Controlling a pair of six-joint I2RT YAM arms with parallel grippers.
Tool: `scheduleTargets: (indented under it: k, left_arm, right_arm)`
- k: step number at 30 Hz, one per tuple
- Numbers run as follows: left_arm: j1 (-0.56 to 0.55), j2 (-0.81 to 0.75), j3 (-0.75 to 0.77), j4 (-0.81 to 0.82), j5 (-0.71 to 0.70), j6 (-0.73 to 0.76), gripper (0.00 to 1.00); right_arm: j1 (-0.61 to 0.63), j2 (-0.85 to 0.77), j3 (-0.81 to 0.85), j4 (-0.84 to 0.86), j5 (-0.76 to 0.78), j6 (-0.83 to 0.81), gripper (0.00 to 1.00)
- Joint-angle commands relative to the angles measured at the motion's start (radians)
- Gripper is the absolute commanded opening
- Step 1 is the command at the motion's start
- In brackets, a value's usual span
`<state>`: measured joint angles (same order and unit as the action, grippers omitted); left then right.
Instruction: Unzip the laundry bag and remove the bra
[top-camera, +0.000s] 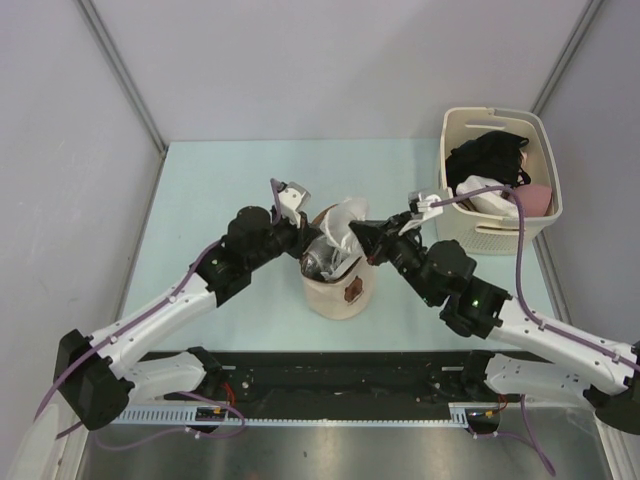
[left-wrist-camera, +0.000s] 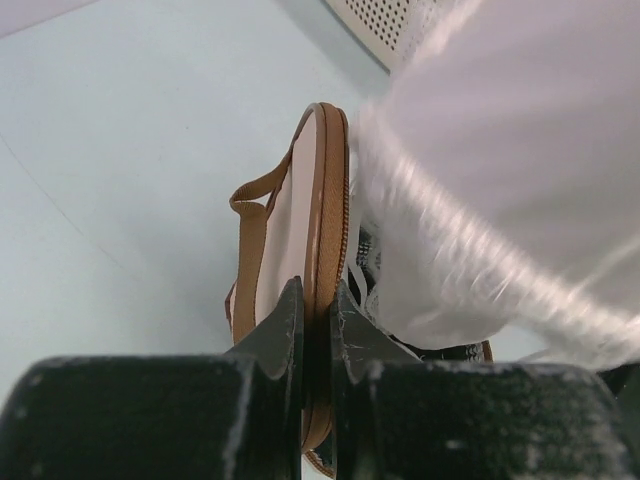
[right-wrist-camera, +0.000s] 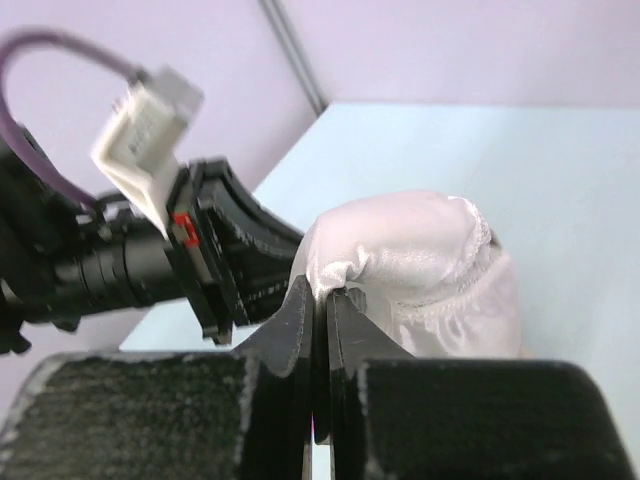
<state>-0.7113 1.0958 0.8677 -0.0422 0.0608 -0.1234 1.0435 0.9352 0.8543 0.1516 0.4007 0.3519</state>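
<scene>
Your L gripper (left-wrist-camera: 318, 300) is pinched tight on the brown zipper rim of the laundry bag (left-wrist-camera: 325, 180), with only the trim between the fingers. Your R gripper (right-wrist-camera: 322, 297) is closed on a fold of the white bra (right-wrist-camera: 410, 255), right at the fingertips.

Count: 2 arms, 1 bag, 1 basket, 1 white bra in grip.

The bag (top-camera: 340, 292) stands upright mid-table, between both grippers, mouth open. The bra (top-camera: 347, 214) bulges up out of its far side.

- **Bag:** soft cream cloth, drum-shaped, w/ a brown strap loop (left-wrist-camera: 250, 205).
- **Bra:** shiny satin, rounded cup, frilly edge.
- **Basket (top-camera: 482, 238):** rigid cream plastic, perforated, far right on the pale green table (top-camera: 215, 180), w/ dark and pink clothes inside.
</scene>
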Motion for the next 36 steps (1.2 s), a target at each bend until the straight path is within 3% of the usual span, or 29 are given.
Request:
scheduleTargets:
  k: [1, 8, 12, 19, 27, 30, 34, 36]
  left_arm:
    - [-0.001, -0.002, -0.015, 0.038, -0.013, -0.03, 0.0]
    - [-0.001, -0.007, -0.012, 0.038, -0.006, -0.036, 0.0]
    - [0.001, 0.027, 0.004, 0.05, -0.001, -0.035, 0.0]
    - [0.001, 0.072, 0.044, 0.008, 0.024, -0.041, 0.01]
    - [0.001, 0.024, 0.01, 0.016, 0.039, -0.064, 0.0]
    - [0.001, 0.012, -0.002, 0.019, 0.047, -0.07, 0.0]
    - [0.001, 0.003, -0.004, 0.007, 0.039, -0.061, 0.0]
    - [0.001, -0.005, -0.006, -0.002, 0.039, -0.056, 0.01]
  right_arm:
    - [-0.008, -0.055, 0.031, 0.141, 0.131, -0.108, 0.0]
    - [-0.241, -0.041, 0.126, 0.189, 0.087, -0.054, 0.0]
    - [-0.342, -0.013, 0.184, 0.305, 0.064, 0.025, 0.0]
    - [-0.419, 0.091, 0.342, 0.381, 0.159, -0.119, 0.0]
    - [-0.709, 0.2, 0.443, 0.335, 0.133, -0.134, 0.0]
    - [-0.813, 0.25, 0.456, 0.289, 0.084, -0.061, 0.0]
    - [-1.008, 0.323, 0.46, 0.24, 0.029, 0.154, 0.0]
    - [-1.036, 0.378, 0.46, 0.241, 0.015, 0.185, 0.0]
